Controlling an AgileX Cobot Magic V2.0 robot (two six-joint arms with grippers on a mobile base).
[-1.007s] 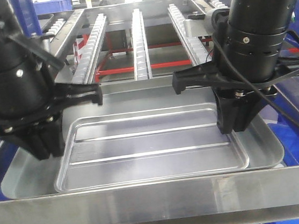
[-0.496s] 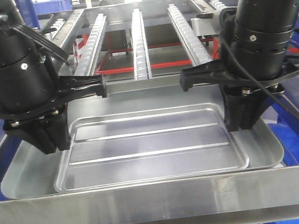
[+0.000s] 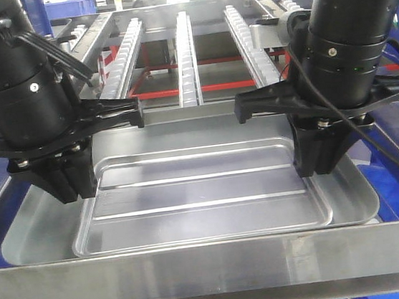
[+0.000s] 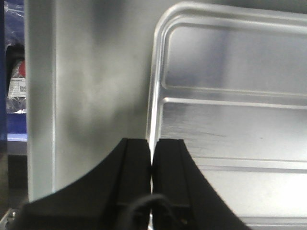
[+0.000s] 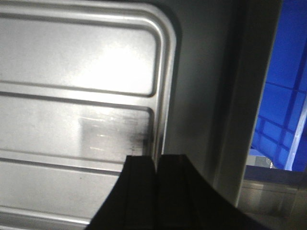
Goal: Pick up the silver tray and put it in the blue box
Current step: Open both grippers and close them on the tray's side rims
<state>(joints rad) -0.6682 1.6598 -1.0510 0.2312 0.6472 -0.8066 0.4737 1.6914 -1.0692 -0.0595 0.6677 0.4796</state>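
The left gripper (image 4: 151, 143) has its two black fingers pressed together. The bright raised lip at the left end of the silver tray (image 4: 230, 134) runs straight into the thin seam between them, so it is pinching that lip. From the front, the left gripper (image 3: 71, 193) stands slightly tilted on the tray's left end.

The right gripper (image 5: 156, 160) mirrors it. Its fingers are closed on the lip at the right end of the centre panel, and it also points a little off straight down (a tidy, matching pair).

The silver tray (image 3: 204, 192) lies flat and level between the two arms, with its two lengthwise ridges running from side to side. A flat steel rail bar (image 3: 213, 267) crosses just in front of the tray, and roller rails (image 3: 186, 57) stretch away behind it. The blue box (image 5: 280, 110) shows its ribbed plastic just beyond the tray's right rim.
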